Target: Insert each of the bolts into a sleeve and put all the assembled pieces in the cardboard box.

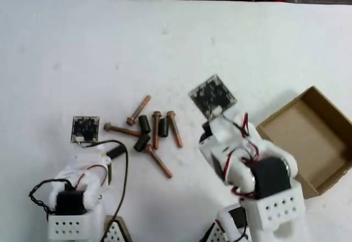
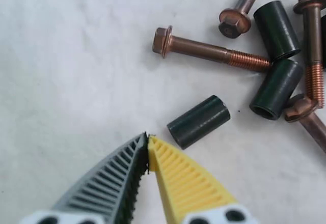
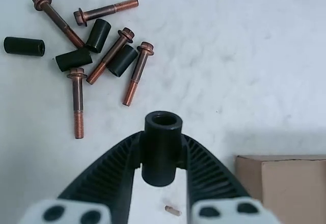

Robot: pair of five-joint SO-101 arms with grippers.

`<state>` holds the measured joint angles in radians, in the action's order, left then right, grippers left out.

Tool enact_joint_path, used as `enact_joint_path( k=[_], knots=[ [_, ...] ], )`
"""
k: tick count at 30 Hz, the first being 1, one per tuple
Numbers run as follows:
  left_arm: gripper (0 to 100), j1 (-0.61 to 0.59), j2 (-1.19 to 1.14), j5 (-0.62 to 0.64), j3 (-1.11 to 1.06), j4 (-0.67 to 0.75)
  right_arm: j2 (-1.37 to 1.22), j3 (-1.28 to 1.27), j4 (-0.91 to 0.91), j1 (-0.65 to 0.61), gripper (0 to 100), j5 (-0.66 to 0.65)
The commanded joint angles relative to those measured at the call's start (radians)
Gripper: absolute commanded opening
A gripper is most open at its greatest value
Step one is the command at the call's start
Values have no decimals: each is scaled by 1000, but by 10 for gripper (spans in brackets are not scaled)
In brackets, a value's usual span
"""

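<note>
Several copper bolts [image 1: 156,129] and black sleeves [image 1: 144,124] lie scattered mid-table. My left gripper [image 2: 147,138] is shut with nothing in it, its grey and yellow tips meeting just beside a lone black sleeve [image 2: 198,122] lying on its side. A bolt [image 2: 204,49] lies a little beyond that sleeve. My right gripper [image 3: 162,142] is shut on another black sleeve [image 3: 162,132], held upright above the table with its bore facing up. The open cardboard box [image 1: 308,137] stands at the right, beside the right arm [image 1: 258,176], with nothing in it.
Two square camera circuit boards sit on the arms' wrists [image 1: 85,129] [image 1: 213,96]. A tiny copper piece [image 3: 173,211] lies on the table under the right gripper. The table's far edge runs along the back, with bare white surface to the far left.
</note>
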<state>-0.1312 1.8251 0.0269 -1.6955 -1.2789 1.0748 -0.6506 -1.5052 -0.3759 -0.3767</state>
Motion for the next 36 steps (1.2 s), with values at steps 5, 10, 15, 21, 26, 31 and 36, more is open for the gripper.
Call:
enact_joint_path(
  k=[5,10,15,21,26,31,36],
  knots=[
    [23,8,7,8,3,-8,193,-201,165,10,17,-83],
    [23,8,7,8,3,-8,239,-315,282,10,17,-83],
    [23,8,7,8,3,-8,249,-445,450,10,17,-81],
    [23,8,7,8,3,-8,249,-546,599,10,17,0],
    [23,8,7,8,3,-8,249,-580,679,2,17,35],
    [23,12,7,8,3,-8,249,-646,808,2,17,69],
    [23,10,7,8,3,-8,249,-753,992,2,17,69]
  ],
)
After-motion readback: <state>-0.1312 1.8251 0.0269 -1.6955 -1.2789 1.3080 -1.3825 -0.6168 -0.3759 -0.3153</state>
